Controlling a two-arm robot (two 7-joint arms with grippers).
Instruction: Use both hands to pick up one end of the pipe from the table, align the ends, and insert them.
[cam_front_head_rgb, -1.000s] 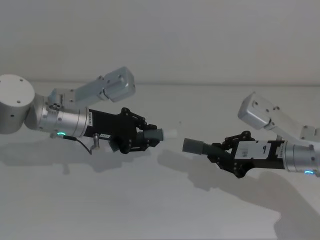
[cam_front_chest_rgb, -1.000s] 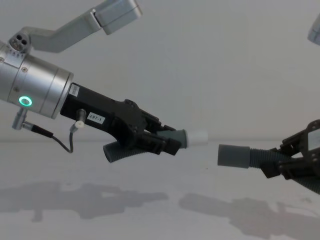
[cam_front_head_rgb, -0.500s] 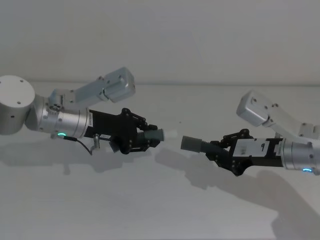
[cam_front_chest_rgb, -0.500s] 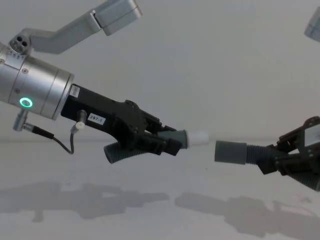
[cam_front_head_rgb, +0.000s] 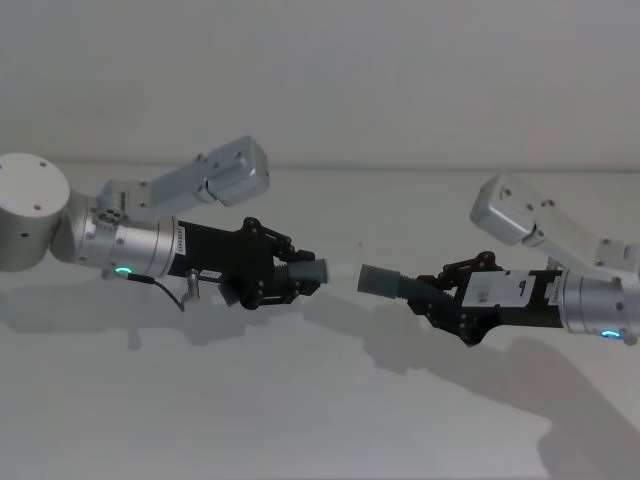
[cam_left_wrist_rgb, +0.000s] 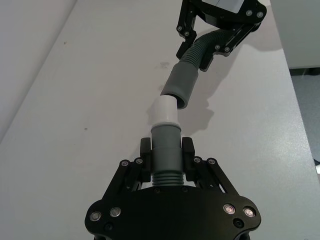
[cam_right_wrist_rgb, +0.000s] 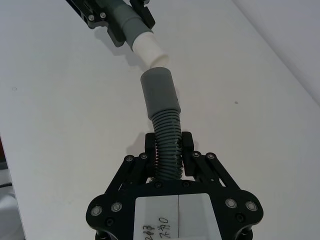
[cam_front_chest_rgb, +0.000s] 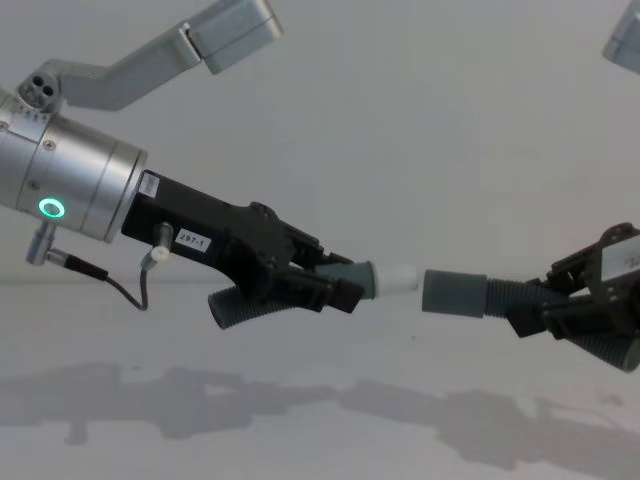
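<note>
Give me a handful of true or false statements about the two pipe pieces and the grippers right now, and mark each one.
1. The left gripper holds the pipe piece with the white tip. True.
2. The white tip is fully inside the grey sleeve. False: by the chest view it is just at the sleeve mouth, not seated.
3. The right gripper grips its piece on the ribbed part. True.
4. Both pipe pieces lie on the table. False: both are held above it.
5. The right gripper is open. False: it is shut on its piece.

Both claws (cam_front_chest_rgb: 335, 285) (cam_front_chest_rgb: 530, 312) clamped, facing, aloft.
</note>
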